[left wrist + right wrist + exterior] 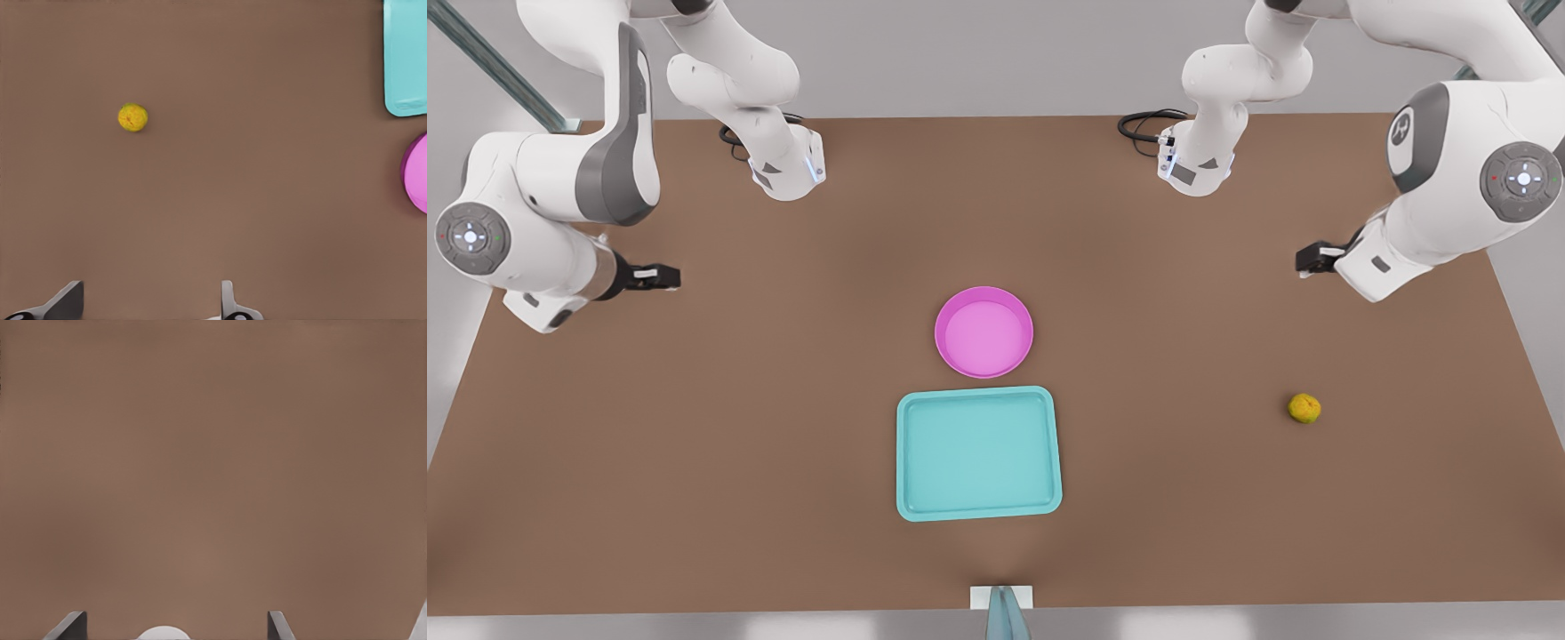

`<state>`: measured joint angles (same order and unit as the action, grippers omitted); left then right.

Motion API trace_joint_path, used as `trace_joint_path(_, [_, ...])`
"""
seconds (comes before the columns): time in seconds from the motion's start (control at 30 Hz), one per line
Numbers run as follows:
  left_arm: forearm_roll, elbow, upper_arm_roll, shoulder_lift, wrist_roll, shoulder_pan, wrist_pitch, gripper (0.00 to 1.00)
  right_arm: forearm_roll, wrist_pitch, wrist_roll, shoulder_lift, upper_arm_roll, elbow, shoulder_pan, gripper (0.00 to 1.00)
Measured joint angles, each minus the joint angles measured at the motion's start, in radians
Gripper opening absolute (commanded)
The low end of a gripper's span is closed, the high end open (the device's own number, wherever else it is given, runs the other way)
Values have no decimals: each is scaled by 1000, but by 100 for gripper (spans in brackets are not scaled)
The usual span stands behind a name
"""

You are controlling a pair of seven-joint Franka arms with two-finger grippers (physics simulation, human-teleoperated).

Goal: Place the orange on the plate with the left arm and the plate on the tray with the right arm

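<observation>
grippers apart and empty, orange alone on the table

left gripper (1303, 260) hung at the front view's right, fingers spread wide, gripping nothing; fingertips (67, 300) seen above bare brown table (738, 427) in the left wrist view. right gripper (667, 277) hung at the front view's left, likewise parted and empty, its fingertips (70, 625) over plain tabletop in the right wrist view. both held well above the surface, each well apart from every object.

orange (1304, 408) lay on the table toward the front view's right, below the left gripper in that picture, touching nothing, with open table all round; also seen in the left wrist view (133, 117). plate (984, 332) sat near the table's middle, pink, nothing in it. tray (978, 452) lay just beside the plate on the side nearer the front camera, teal, nothing on it; rims close, a thin strip of table between. plate and tray edges caught in the left wrist view (417, 173) (405, 60).

black cables (1143, 124) coiled by both arm bases at the far edge. small white bracket (1001, 596) at the near edge. nothing lay between orange and plate.
</observation>
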<state>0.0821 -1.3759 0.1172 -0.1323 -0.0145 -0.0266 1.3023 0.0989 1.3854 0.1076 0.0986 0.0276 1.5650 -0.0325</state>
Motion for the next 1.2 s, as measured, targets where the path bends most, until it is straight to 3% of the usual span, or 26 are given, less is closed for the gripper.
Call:
trace_joint_path(0.07, [1,1,0,-34,7,-4,28,100,1,29,8,0,0,0,1,100])
trace_joint_path(0.2, [3,0,-7,-365,16,-158,188,100,1,64,21,5,0,0,2,100])
trace_joint_path(0.27, [4,-48,-18,-457,11,-188,312,100,-1,74,26,14,0,2,1,100])
trace_joint_path(0.37, [4,-160,-39,-497,3,-194,516,100,-4,85,33,29,0,3,0,100])
trace_joint_path(0.6, [4,-213,-70,-563,-11,-196,811,100,-7,94,45,33,0,4,0,100])
trace_joint_path(1.17, [3,-248,-93,-628,-33,-197,951,100,-8,88,61,37,1,6,6,100])
trace_joint_path(1.2, [4,-249,-93,-628,-33,-197,951,82,-8,88,62,38,1,6,6,100])
